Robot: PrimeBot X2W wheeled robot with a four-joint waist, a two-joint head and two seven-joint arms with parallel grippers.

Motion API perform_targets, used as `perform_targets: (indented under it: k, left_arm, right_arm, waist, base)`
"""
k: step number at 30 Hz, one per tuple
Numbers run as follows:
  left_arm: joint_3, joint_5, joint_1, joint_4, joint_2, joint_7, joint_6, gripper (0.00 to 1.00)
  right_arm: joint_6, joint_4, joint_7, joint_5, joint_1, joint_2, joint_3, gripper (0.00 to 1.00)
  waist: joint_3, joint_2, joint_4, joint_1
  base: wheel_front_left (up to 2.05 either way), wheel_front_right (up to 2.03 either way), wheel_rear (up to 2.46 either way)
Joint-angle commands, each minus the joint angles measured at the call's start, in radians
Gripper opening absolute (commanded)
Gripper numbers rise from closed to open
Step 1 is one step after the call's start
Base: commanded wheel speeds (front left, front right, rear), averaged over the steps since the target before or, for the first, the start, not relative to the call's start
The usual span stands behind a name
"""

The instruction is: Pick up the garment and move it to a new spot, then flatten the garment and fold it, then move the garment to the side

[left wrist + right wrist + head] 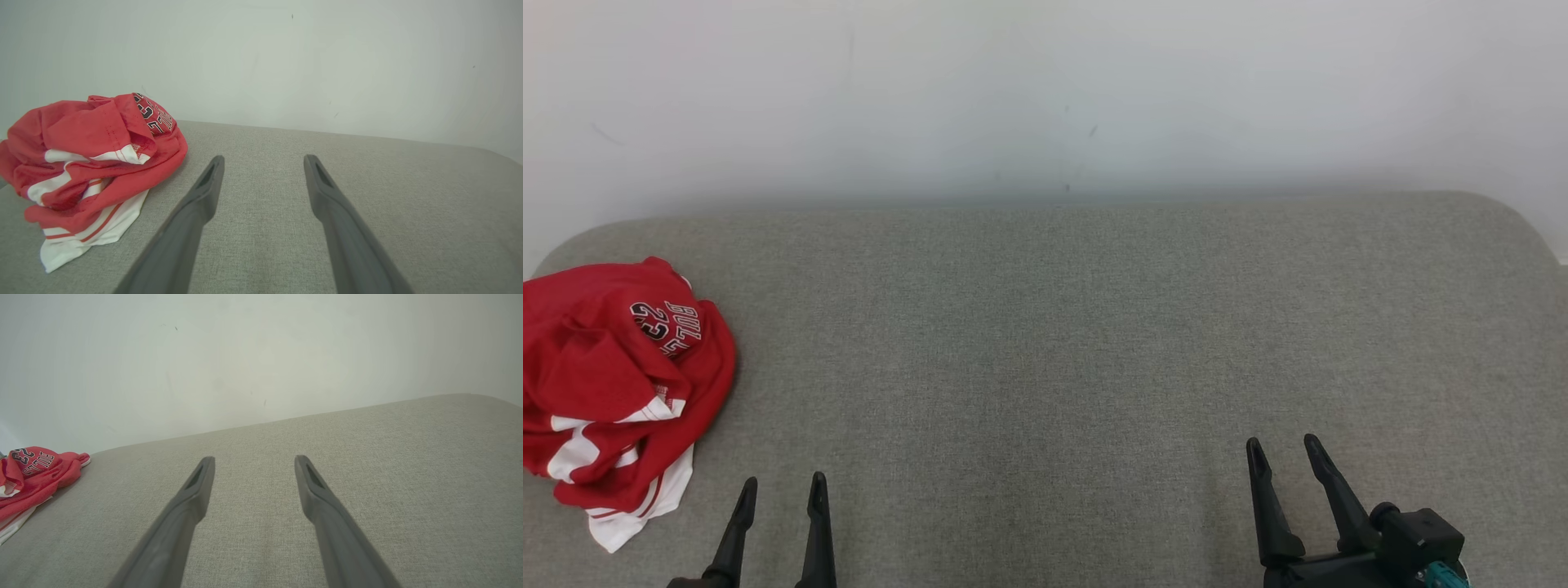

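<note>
The garment [613, 384] lay crumpled at the cushion's [1045, 327] 9 o'clock edge, long axis running 12 to 6, white hem toward 6, print toward 12. The left gripper [784, 480] hovered near its 5 o'clock, jaws spread, holding nothing. The right gripper [1282, 442], likewise released, sat well apart toward 3. Open cushion ran from the heap to 3; a wall [1045, 98] bounded 12.
</note>
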Motion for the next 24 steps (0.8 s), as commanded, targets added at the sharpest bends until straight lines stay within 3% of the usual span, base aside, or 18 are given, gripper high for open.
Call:
perform_targets:
  k: [1, 16, 24]
  left_arm:
    - [0.005, 0.024, 0.008, -0.008, -0.001, -0.006, -0.005, 1.00]
    - [0.016, 0.090, 0.015, -0.007, -0.003, -0.028, -0.022, 1.00]
    - [0.015, 0.045, 0.021, -0.002, -0.004, -0.029, -0.024, 1.00]
  right_arm:
    - [-0.002, -0.007, -0.010, -0.021, 0.006, -0.002, 0.004, 1.00]
    - [-0.002, -0.011, -0.045, -0.090, 0.021, -0.002, 0.005, 1.00]
    - [-0.002, -0.003, -0.045, -0.058, 0.022, -0.002, -0.003, 1.00]
  waist:
    - [0.000, 0.0000, -0.001, 0.0000]
    - [0.007, 0.0000, -0.004, 0.0000]
    - [0.006, 0.0000, -0.004, 0.0000]
  base:
    - [0.00, 0.00, 0.00]
    - [0.00, 0.00, 0.00]
    - [0.00, 0.00, 0.00]
